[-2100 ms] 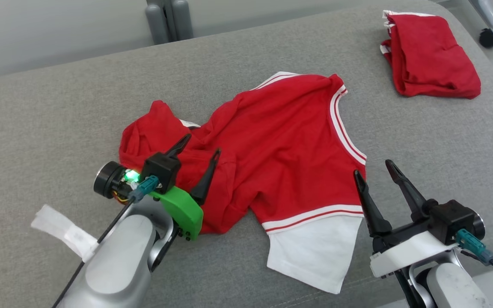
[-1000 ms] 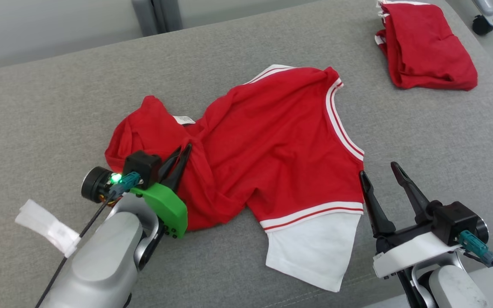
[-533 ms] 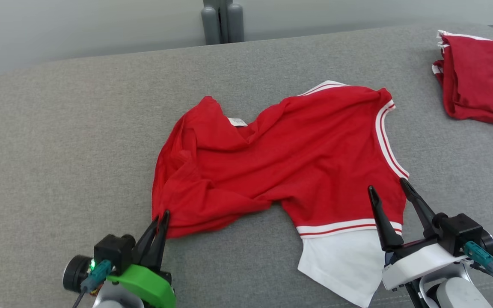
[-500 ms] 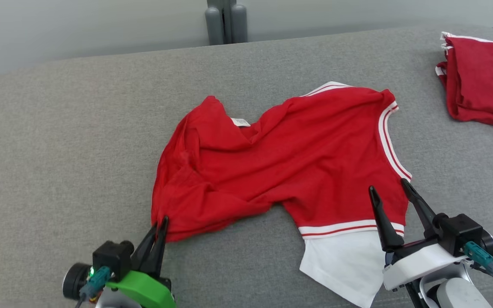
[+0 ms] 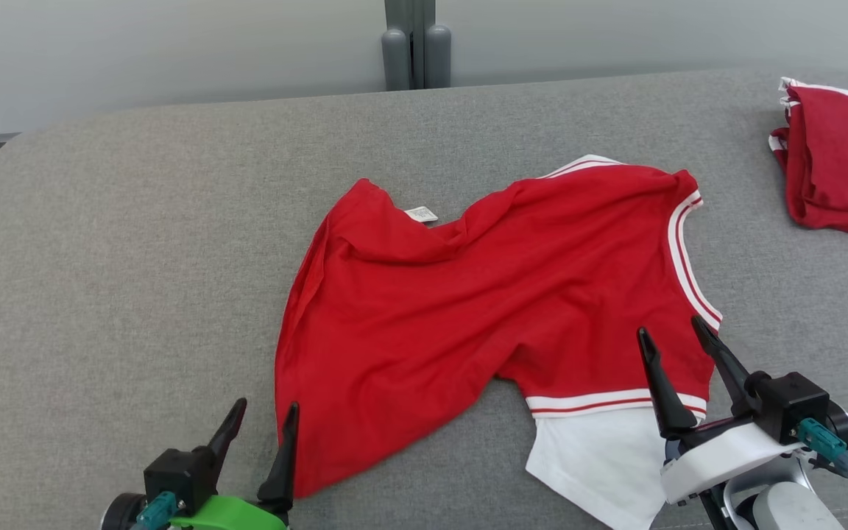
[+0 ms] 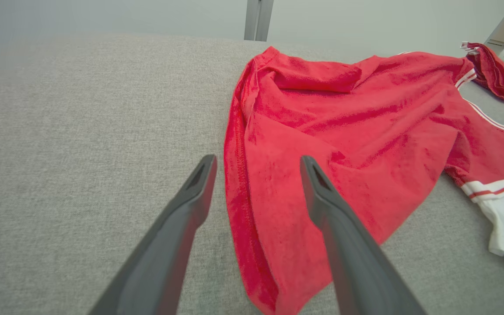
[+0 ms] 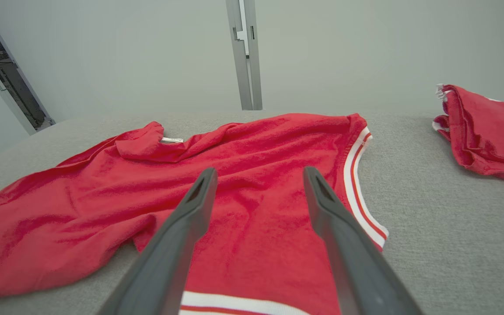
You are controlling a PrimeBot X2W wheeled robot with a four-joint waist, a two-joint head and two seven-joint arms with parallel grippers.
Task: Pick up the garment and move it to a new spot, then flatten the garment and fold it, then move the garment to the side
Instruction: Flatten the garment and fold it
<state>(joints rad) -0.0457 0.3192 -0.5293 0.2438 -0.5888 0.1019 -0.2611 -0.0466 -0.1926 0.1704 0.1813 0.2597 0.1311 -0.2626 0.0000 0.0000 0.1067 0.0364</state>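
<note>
Judging by its folds, the garment [image 5: 483, 294] looks light and limp. My left pincer [image 5: 264, 407] and right pincer [image 5: 669, 329] gape empty; I'd pinch hem corners.

Head view looks steeply down on the shirt [image 5: 497, 294] from 6 o'clock. Both wrist views sit low and near, facing 12 o'clock, sharing that shirt.

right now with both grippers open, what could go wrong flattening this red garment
The garment is folded over at its far left corner by the label, so folding now could trap that crease. The open left gripper sits at the near left edge; closing there may pinch only the hem. Pulling rightward could drag cloth toward the folded red pile.
</note>
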